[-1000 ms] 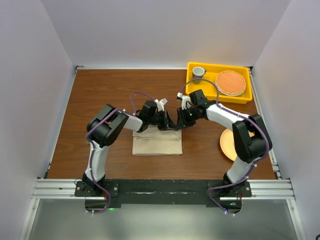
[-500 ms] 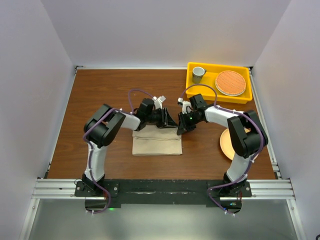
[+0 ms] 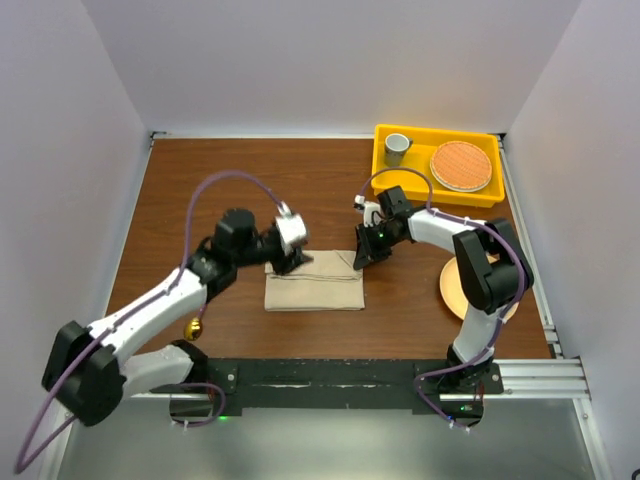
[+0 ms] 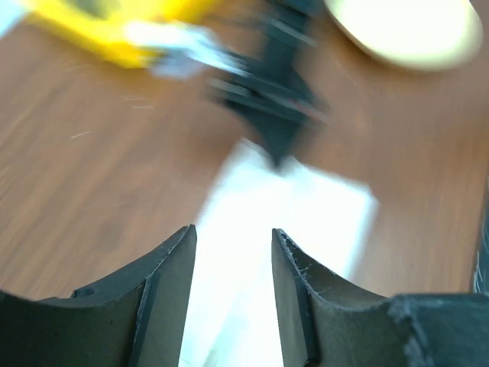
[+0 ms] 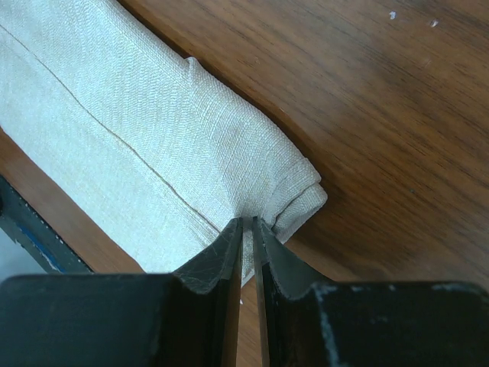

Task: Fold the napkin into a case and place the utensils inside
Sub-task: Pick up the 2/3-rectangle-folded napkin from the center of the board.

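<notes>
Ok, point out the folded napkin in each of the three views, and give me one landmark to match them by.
Top external: napkin is the flat tan rectangle at picture centre.
Left wrist: napkin is the blurred pale patch, centre to bottom edge.
Right wrist: napkin fills the upper left, its corner at bottom centre.
Landmark: the right gripper pinching that corner, seen in all three.

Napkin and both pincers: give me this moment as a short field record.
napkin: folded rectangle, flat on the wooden table
right pincer: shut on the napkin's far right corner
left pincer: open, empty, by the napkin's far left corner
yellow bin: far right, holds a cup and a round woven mat
</notes>
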Motion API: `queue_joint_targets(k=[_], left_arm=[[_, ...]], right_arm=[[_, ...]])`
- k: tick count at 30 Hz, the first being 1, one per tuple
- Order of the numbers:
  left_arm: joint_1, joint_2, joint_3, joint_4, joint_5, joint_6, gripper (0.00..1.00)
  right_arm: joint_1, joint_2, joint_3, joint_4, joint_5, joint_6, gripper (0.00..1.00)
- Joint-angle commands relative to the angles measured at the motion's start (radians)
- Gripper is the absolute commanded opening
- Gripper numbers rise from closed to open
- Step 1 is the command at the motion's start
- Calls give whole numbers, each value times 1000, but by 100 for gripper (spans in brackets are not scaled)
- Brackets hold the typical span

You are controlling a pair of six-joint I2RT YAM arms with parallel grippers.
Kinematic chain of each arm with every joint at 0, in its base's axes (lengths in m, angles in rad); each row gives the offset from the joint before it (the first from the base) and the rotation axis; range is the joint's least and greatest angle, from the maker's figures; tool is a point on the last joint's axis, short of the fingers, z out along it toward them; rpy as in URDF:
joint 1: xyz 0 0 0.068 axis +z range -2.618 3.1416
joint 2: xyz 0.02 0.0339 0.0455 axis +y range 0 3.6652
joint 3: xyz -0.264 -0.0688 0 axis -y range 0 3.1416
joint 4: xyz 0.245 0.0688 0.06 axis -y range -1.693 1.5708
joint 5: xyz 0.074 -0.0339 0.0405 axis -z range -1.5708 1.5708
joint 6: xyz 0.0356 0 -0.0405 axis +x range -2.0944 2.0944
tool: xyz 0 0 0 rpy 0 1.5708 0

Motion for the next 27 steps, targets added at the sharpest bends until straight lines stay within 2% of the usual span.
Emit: queue_joint_targets(k=[1, 2, 6, 9, 14, 19, 25, 27], left_arm=[[-186, -105, -188, -175, -107, 484, 47], [-229, -108, -206, -134, -194, 495, 46], [-422, -42, -258, -53, -334, 497, 46], [-493, 33, -275, 18, -406, 494, 44], [-532, 142, -294, 87, -494, 514, 39], [-540, 179, -306, 125, -523, 556, 34], [-540, 180, -325, 130, -523, 583, 42], [-540, 197, -328, 130, -523, 584, 35]], right_arm=[[6, 91, -4, -11, 130, -65, 17], [7, 94, -2, -16, 129, -65, 17], [7, 105, 5, -22, 129, -70, 17], [7, 108, 9, -23, 132, -71, 18], [8, 114, 32, -45, 141, -90, 18], [7, 114, 36, -49, 141, -91, 18], [7, 120, 35, -49, 141, -96, 18], [8, 119, 35, -43, 141, -93, 18]])
